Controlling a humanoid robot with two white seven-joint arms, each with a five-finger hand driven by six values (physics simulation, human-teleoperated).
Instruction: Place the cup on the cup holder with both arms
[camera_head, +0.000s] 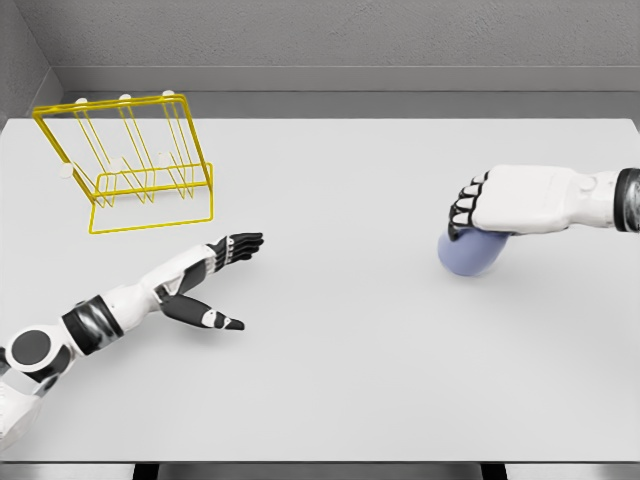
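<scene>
White and matte, the desk (330, 380) fills nearly the whole head view, with a grey wall running behind its far edge.

Nearest the camera, the left arm comes in from the lower left corner and lies low over the desk, reaching toward the middle. The left hand (215, 285) is flat and relaxed: its dark fingers (243, 243) stretch forward and slightly apart, the thumb points out to the side, and it holds nothing.

Farther back on the right side, the right arm enters from the right edge and runs roughly level across the picture. The right hand (500, 205) sits on top of the cup (470, 253), a pale blue-violet rounded shape that rests on the desk. Its fingers curl down over the cup's upper left side, closed on it. The hand hides much of the cup, so its opening cannot be seen.

Farthest away, in the far left corner of the desk, stands the cup holder (135, 165), a yellow wire rack with white-tipped pegs. It is well apart from the cup and both hands.
</scene>
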